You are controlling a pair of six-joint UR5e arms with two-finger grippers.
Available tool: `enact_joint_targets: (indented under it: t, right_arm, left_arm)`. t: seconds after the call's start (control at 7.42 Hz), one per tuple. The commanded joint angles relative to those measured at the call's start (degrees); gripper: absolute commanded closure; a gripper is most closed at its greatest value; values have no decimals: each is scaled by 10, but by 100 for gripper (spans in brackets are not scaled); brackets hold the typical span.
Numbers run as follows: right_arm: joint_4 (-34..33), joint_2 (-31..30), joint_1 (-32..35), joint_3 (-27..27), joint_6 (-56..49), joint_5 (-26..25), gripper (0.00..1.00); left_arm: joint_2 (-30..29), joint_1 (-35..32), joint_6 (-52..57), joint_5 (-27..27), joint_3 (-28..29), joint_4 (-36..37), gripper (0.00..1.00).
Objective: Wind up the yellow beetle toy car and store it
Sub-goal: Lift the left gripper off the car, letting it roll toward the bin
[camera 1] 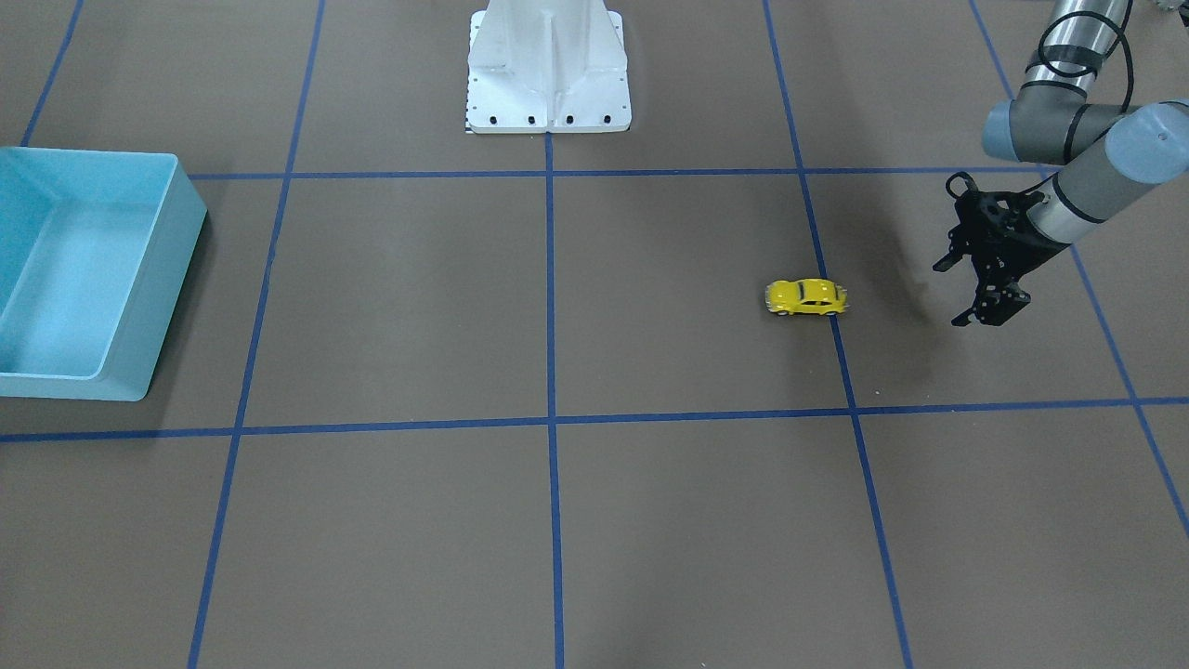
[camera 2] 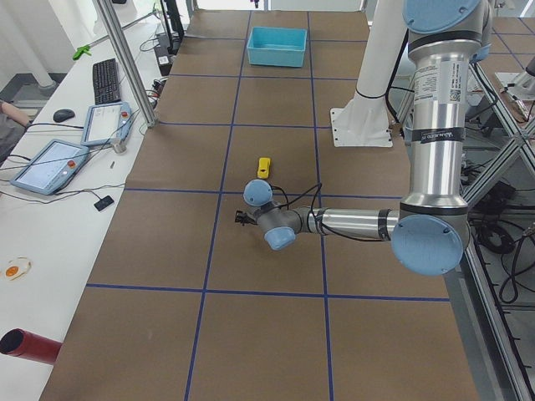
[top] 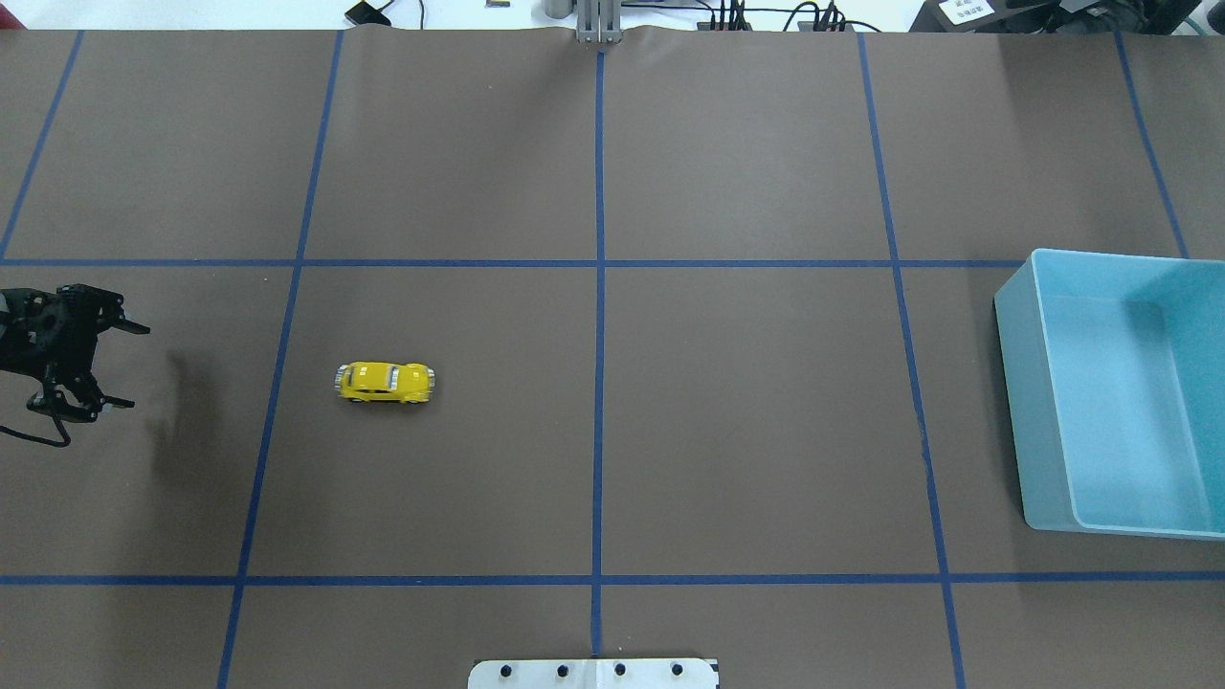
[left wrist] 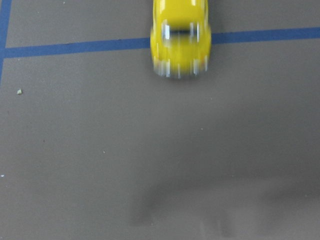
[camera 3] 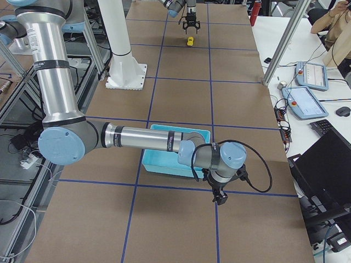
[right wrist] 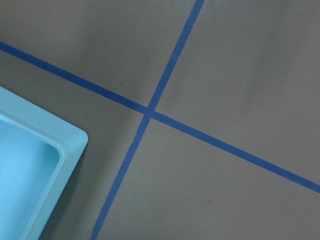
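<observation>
The yellow beetle toy car point(top: 385, 383) stands on its wheels on the brown table, left of centre in the overhead view. It also shows in the front view point(camera 1: 806, 297) and, blurred, at the top of the left wrist view point(left wrist: 180, 37). My left gripper point(top: 137, 366) is open and empty. It hovers low over the table, apart from the car, on the car's outer side, as the front view point(camera 1: 947, 295) also shows. My right gripper point(camera 3: 219, 197) shows only in the exterior right view, beside the blue bin; I cannot tell whether it is open or shut.
A light blue open bin point(top: 1014, 316) stands at the table's right end, with nothing visible in it. It shows at the left in the front view point(camera 1: 139, 307), and its corner in the right wrist view point(right wrist: 65, 145). Blue tape lines grid the table. The white robot base point(camera 1: 548, 74) stands at the near edge.
</observation>
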Motion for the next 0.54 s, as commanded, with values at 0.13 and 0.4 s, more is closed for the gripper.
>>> enact_joint_targets:
  t: [0.13, 0.4]
  right_arm:
    - [17, -1, 0, -5, 1, -1, 0]
    - [71, -14, 0, -24, 1, 0, 0]
  left_arm:
    - [1, -12, -30, -3, -16, 0, 0]
    - [17, -16, -150, -2, -53, 0, 0]
